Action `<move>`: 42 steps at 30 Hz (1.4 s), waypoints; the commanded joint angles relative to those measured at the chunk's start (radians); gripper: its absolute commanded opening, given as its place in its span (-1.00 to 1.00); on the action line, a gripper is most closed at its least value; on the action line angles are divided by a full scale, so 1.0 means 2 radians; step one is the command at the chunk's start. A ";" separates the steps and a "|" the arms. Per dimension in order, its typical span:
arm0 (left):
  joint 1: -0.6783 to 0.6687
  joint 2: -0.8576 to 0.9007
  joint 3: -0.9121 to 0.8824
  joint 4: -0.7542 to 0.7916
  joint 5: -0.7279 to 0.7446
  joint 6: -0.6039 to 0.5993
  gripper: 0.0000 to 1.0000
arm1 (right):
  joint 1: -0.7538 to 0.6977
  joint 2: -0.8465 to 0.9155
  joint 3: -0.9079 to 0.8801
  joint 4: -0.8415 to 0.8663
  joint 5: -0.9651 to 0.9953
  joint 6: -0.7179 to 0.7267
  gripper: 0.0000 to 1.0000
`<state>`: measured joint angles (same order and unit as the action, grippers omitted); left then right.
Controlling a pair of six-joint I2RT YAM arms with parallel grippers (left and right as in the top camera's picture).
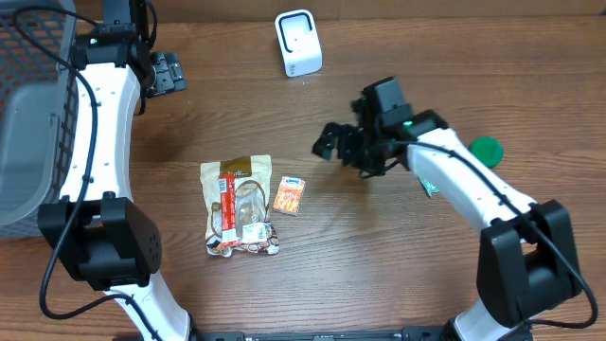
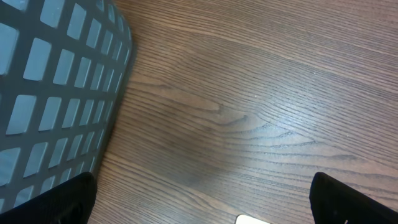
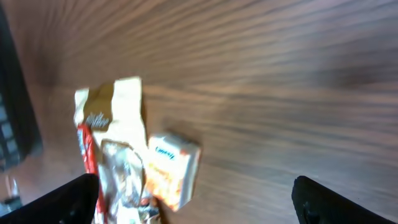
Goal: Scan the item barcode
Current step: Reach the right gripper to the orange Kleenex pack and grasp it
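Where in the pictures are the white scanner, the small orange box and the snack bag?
white scanner (image 1: 298, 43): overhead view, on its front face.
small orange box (image 1: 289, 195): overhead view, on the middle of its top side.
snack bag (image 1: 239, 206): overhead view, on the middle of the bag.

Your left arm (image 1: 99, 114) and right arm (image 1: 464, 180): white shells, black joints, black cables (image 1: 83, 142); left tool (image 1: 166, 71) and right tool (image 1: 339, 144) black.

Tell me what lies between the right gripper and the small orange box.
Only bare wooden table lies between the right gripper and small orange box; the overhead view shows it.
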<state>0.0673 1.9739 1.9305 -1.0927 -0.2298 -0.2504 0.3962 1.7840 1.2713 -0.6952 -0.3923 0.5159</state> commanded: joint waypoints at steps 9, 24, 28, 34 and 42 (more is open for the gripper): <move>-0.002 0.000 0.001 0.001 -0.007 0.010 1.00 | 0.087 0.006 0.001 0.037 0.055 0.026 0.93; -0.002 0.000 0.001 0.001 -0.007 0.010 1.00 | 0.152 0.007 -0.010 0.028 0.170 0.168 0.16; -0.002 0.000 0.001 0.001 -0.007 0.010 1.00 | 0.152 0.007 -0.034 0.039 0.169 0.190 -0.17; -0.002 0.000 0.001 0.001 -0.007 0.010 1.00 | 0.152 0.007 -0.078 0.104 0.131 0.200 -0.28; -0.002 0.000 0.001 0.001 -0.007 0.010 1.00 | 0.152 0.007 -0.114 0.146 0.124 0.201 -0.38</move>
<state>0.0673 1.9739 1.9305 -1.0924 -0.2298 -0.2504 0.7002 1.7947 1.0729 -0.4198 -0.1318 0.9085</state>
